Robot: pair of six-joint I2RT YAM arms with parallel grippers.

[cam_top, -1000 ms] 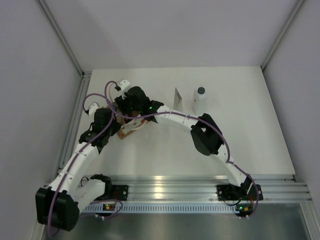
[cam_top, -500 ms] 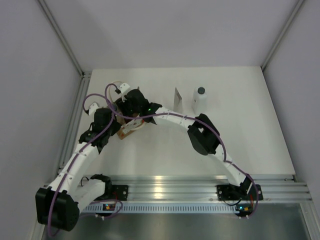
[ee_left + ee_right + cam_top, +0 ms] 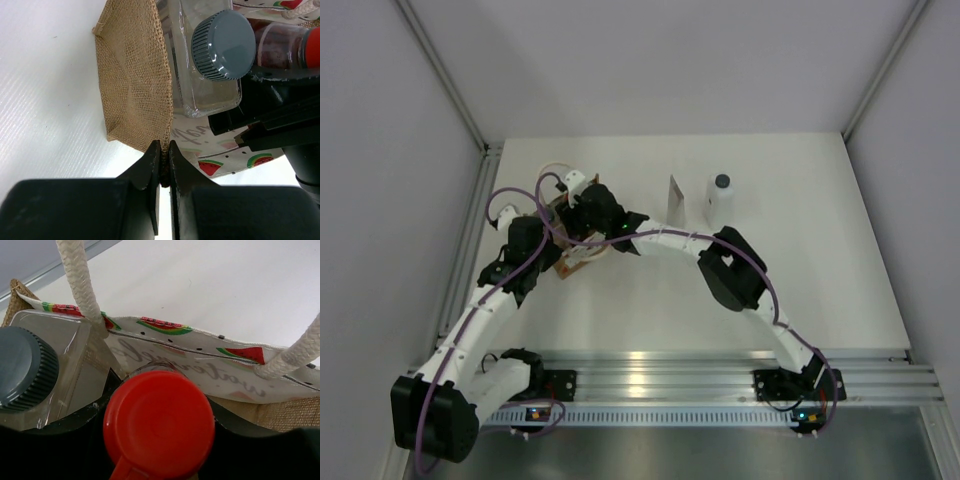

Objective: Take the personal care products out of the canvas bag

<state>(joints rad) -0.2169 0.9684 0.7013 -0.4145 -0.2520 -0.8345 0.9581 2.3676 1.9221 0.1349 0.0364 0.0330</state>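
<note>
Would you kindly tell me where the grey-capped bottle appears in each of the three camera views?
Top external: not visible; arms cover the canvas bag holding it.
Left wrist: grey-capped bottle at top centre, inside the bag.
Right wrist: at the left edge, cap toward the camera.
Shared landmark: the red cap beside it in both wrist views.

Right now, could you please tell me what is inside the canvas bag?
A grey-capped clear bottle and a red-capped bottle sit in the canvas bag; anything beneath or behind them is covered.
</note>
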